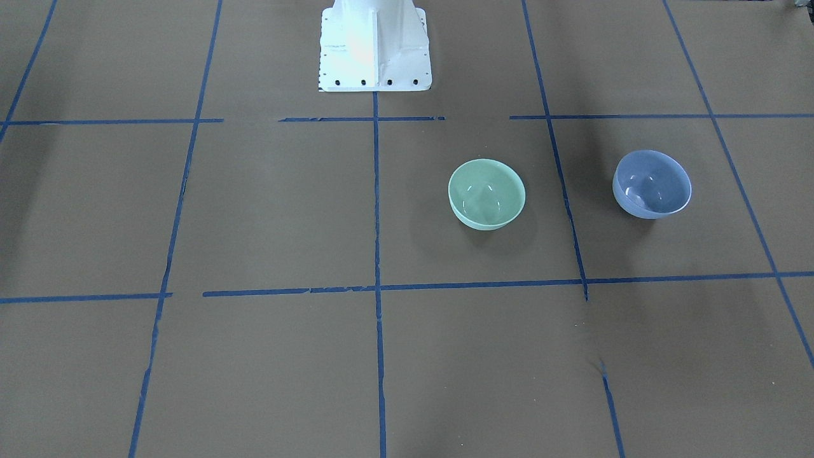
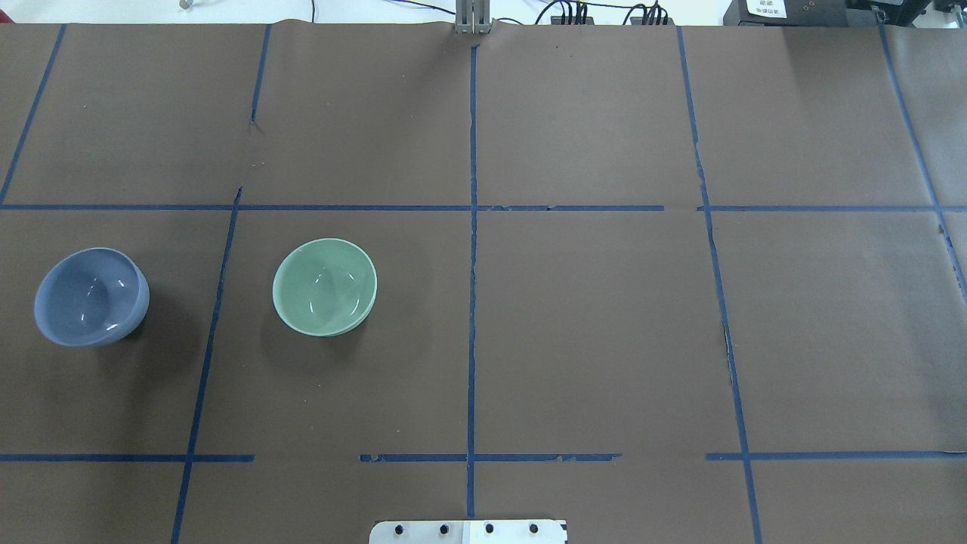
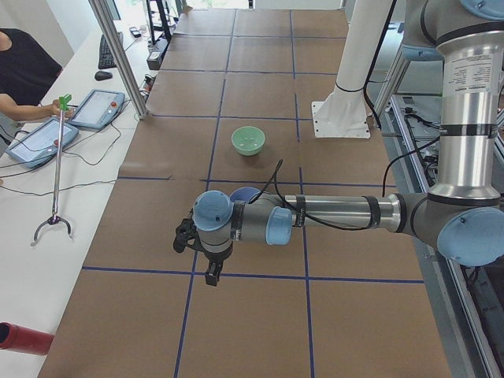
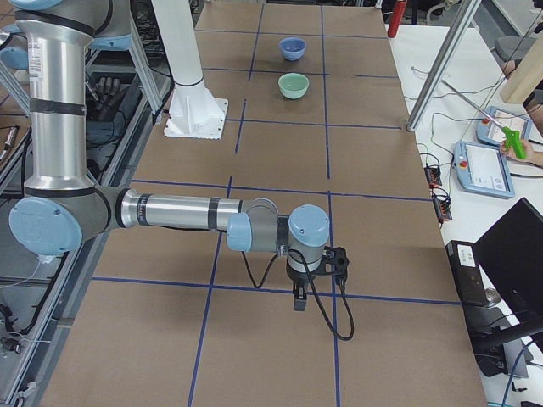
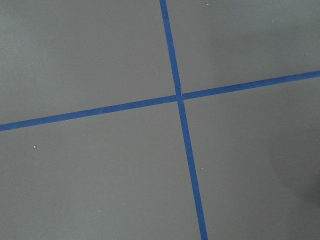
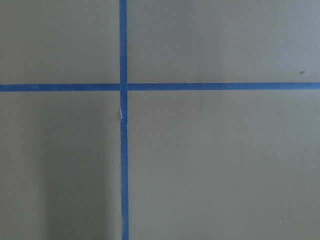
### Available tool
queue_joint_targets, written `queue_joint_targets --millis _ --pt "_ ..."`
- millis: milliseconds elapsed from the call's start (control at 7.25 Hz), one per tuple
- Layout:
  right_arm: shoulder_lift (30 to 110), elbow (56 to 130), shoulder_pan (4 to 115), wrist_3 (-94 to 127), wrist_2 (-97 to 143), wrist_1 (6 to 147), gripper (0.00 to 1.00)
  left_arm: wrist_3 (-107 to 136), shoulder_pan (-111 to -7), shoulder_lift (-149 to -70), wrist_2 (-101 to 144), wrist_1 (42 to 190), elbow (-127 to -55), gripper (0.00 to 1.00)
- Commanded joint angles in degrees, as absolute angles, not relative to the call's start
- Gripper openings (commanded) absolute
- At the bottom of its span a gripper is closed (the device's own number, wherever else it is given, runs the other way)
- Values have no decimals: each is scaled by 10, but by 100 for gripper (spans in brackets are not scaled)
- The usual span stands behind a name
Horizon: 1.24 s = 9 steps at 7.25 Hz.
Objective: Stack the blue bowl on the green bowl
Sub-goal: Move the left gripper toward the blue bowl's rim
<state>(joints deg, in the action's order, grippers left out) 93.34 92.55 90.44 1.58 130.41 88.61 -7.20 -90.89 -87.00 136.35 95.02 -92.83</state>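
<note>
The blue bowl (image 1: 652, 184) stands upright and empty on the brown table, also in the overhead view (image 2: 91, 297) at the far left. The green bowl (image 1: 486, 194) stands upright and empty a bowl's width or two beside it (image 2: 325, 287). In the exterior left view my left gripper (image 3: 211, 276) hangs over a tape line, nearer the camera than the blue bowl (image 3: 244, 193), which the arm mostly hides. My right gripper (image 4: 299, 301) hangs far from both bowls (image 4: 293, 48). I cannot tell whether either gripper is open. The wrist views show only tape crossings.
The robot's white pedestal (image 1: 374, 44) stands at the table's edge. Blue tape lines (image 2: 472, 264) grid the brown paper. On the operators' side are a metal post (image 3: 118, 55), tablets (image 3: 98, 109), a grabber tool (image 3: 55, 165) and a red cylinder (image 3: 20, 337).
</note>
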Motion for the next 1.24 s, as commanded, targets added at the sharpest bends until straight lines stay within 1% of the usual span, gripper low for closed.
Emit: queue_joint_targets --millis 0,276,690,966,1103 --pt "933 925 904 16 1303 886 100 -75 -909 -869 1365 950 -929 100" --pt "933 925 904 16 1304 886 100 -75 -909 -870 1368 955 -926 100" --pt "933 925 904 16 1304 887 100 -64 -902 -914 1371 965 -953 100" --pt "933 925 904 16 1303 886 100 98 -854 -921 1368 979 -984 100" --pt "933 925 904 16 1303 887 100 185 -800 -914 1364 1032 -986 100"
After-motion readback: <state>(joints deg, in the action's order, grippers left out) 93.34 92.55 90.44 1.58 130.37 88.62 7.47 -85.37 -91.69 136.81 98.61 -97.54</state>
